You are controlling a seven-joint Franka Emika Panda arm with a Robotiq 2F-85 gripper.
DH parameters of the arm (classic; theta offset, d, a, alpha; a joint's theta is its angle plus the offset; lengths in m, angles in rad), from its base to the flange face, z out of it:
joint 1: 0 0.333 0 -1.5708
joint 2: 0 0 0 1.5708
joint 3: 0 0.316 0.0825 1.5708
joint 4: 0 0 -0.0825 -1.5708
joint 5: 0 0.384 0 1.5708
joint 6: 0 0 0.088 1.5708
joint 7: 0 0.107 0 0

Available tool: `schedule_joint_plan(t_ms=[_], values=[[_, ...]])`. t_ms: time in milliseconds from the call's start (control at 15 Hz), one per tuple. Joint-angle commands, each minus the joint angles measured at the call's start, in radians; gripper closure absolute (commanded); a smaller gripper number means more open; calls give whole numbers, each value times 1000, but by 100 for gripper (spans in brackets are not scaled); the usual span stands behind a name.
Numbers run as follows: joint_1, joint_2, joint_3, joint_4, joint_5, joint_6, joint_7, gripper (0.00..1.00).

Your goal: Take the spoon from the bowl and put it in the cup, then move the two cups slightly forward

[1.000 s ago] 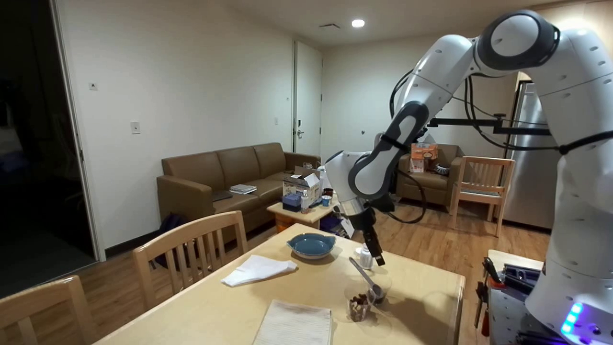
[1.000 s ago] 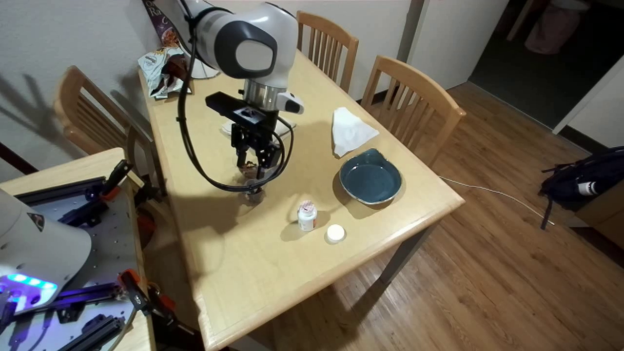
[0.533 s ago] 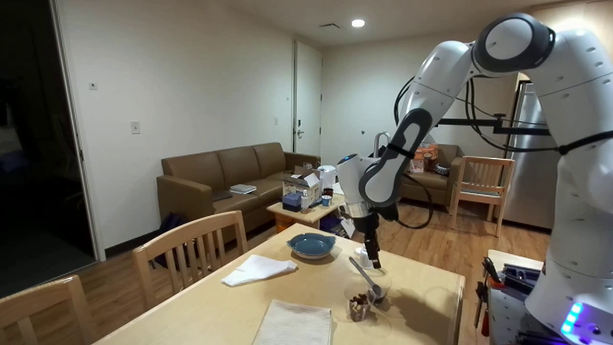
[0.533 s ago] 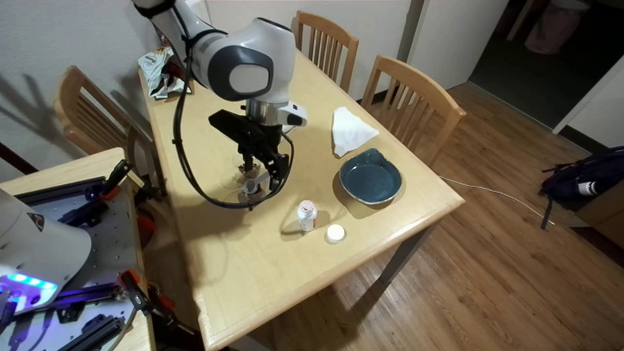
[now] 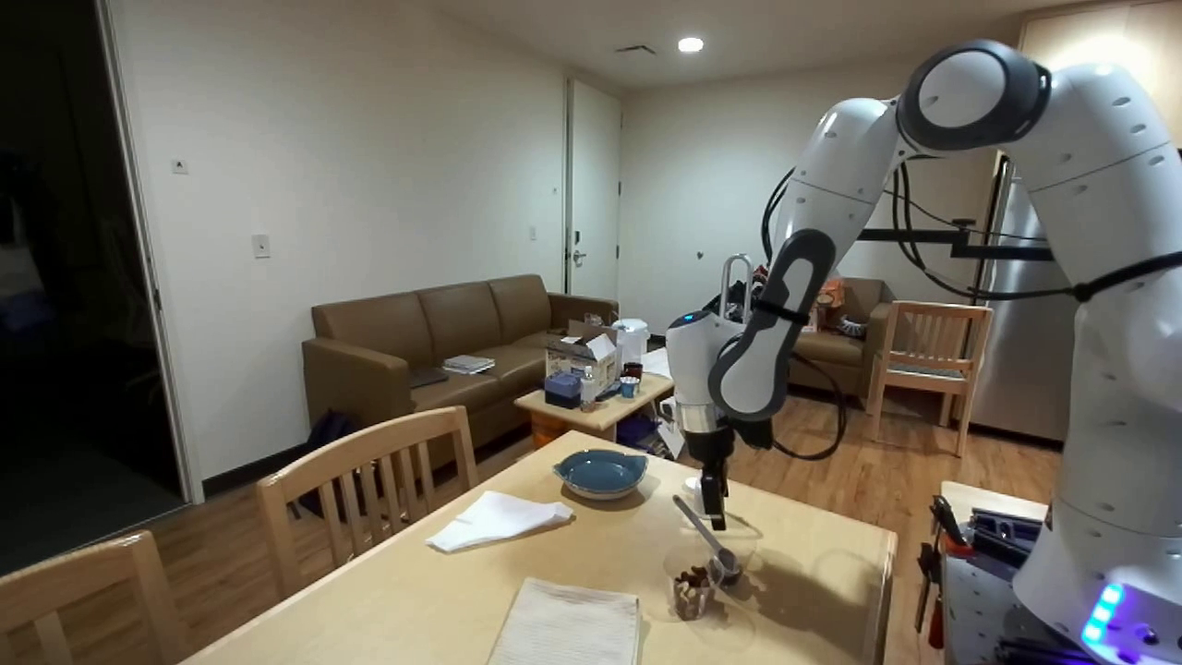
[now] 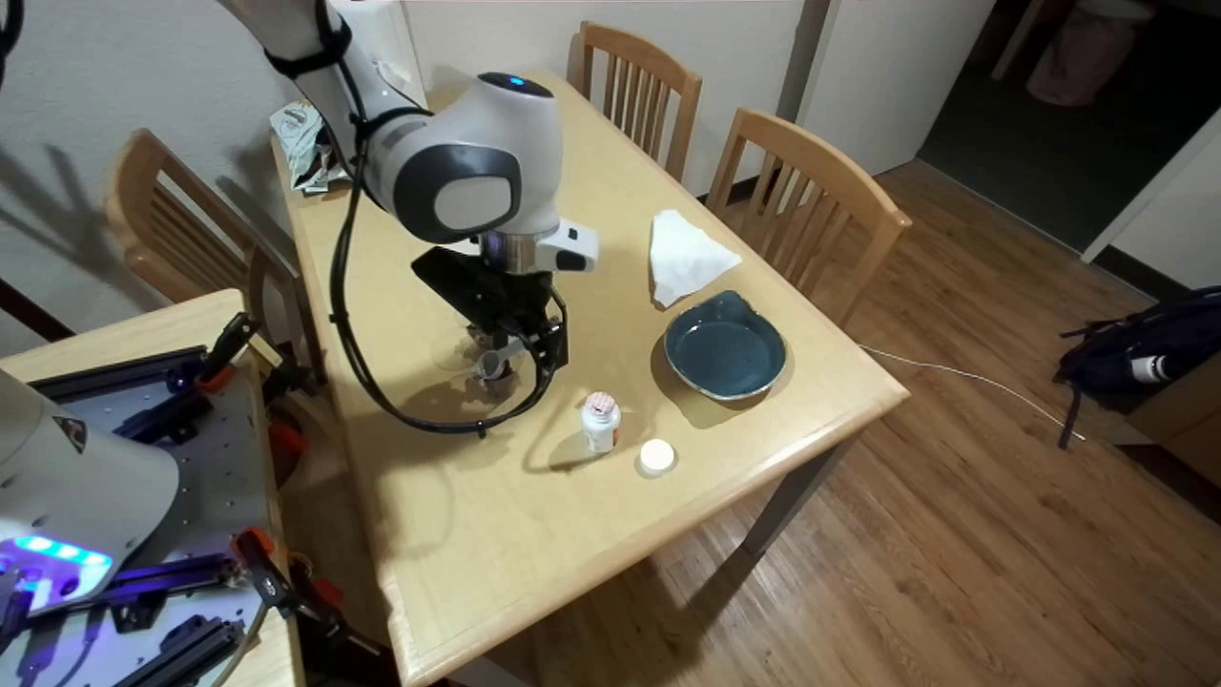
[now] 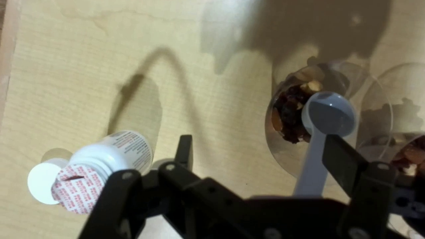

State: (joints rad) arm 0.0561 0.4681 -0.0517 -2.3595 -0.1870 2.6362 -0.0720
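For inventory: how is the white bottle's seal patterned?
White seal with red print, clearest in the wrist view.

In the wrist view the end of the handle on the spoon (image 7: 315, 146) is out of my sight behind the gripper (image 7: 260, 154), and the scoop blocks some of the contents (image 7: 289, 113) of one cup (image 7: 285, 154); the other cup (image 7: 403, 141) runs off the right edge. I can't read the blurred print on the white bottle (image 7: 111, 154), partly covered by the gripper in an exterior view, where a pale striped cloth (image 5: 571, 628) is cut by the bottom edge. The arm (image 6: 467, 186) hides part of a crinkled bag (image 6: 303, 143).
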Motion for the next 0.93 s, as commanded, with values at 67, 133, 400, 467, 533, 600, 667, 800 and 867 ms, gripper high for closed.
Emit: schedule_joint_plan(t_ms=[67,133,400,467,533,600,667,800,867], values=[[18,26,-37,-32,-24,116,77,1],[19,30,-41,-35,-21,125,80,26],[31,44,-61,-44,-16,160,102,43],[33,45,-63,-47,-14,167,105,48],[34,46,-66,-49,-15,169,107,54],[34,47,-65,-49,-12,166,108,62],[32,48,-62,-49,-8,164,107,68],[34,51,-63,-46,-8,160,110,81],[34,51,-62,-44,-6,157,110,87]])
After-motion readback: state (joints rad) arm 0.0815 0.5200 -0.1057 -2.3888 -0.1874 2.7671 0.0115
